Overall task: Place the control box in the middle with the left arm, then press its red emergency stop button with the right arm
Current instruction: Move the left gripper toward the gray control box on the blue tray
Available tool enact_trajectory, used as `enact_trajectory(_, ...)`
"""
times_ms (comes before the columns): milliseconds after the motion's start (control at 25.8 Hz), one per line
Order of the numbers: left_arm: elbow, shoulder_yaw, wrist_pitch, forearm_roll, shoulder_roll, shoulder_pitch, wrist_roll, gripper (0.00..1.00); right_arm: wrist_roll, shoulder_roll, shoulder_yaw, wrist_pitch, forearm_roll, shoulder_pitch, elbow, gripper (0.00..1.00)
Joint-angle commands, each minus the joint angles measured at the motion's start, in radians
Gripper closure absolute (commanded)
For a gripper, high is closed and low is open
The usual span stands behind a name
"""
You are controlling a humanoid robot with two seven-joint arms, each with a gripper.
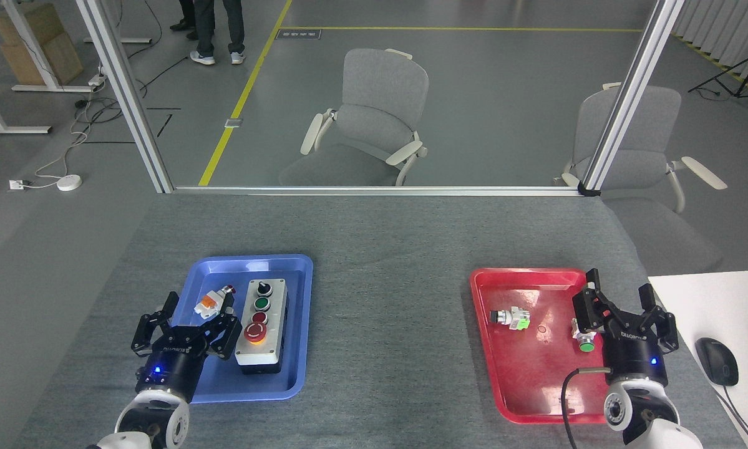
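A grey felt-covered worktop [386, 249] fills my view, with a polished grey floor, two grey office chairs and an aluminium frame beyond its far edge. A person's legs stand at the top left of the room.

On my left sits a blue plastic tray [299, 265]. Inside it, along its right half, lies the elongated light-grey control box with a black base [276, 324], its long axis running away from me. Its controls run from far to near: black knob, green button, small red button, then the big red mushroom-head emergency stop button on a yellow ring [256, 330] at the end nearest me. A small orange-and-white loose switch with a red tip [210, 301] lies in the same tray just left of the box.

My left hand [193, 315], a black claw with white lettering and a blue light, hovers over the tray's near left part, its fingers spread apart and holding nothing, just beside the box.

On my right a red plastic tray [517, 411] holds two small switch parts with green on them. My right hand [623, 305] is over its right edge, fingers likewise spread and empty. The bare worktop between the trays carries nothing.
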Motion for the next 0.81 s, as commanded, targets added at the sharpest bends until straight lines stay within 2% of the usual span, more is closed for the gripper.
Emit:
enact_trajectory(0, -0.003, 0.0, 0.001, 0.0, 0.0, 0.003, 0.001, 0.01, 0.0, 0.0, 0.0, 0.001, 0.0, -0.001, 0.0, 0.0)
enact_trajectory(426, -0.006, 0.0, 0.001, -0.002, 0.002, 0.014, 0.014, 0.01, 0.0, -0.001, 0.001, 0.0, 0.0, -0.001, 0.0, 0.0)
enact_trajectory(775, -0.072, 0.0, 0.001, -0.002, 0.002, 0.051, 0.012, 0.01, 0.0, 0.0, 0.001, 0.0, 0.0, -0.001, 0.0, 0.0)
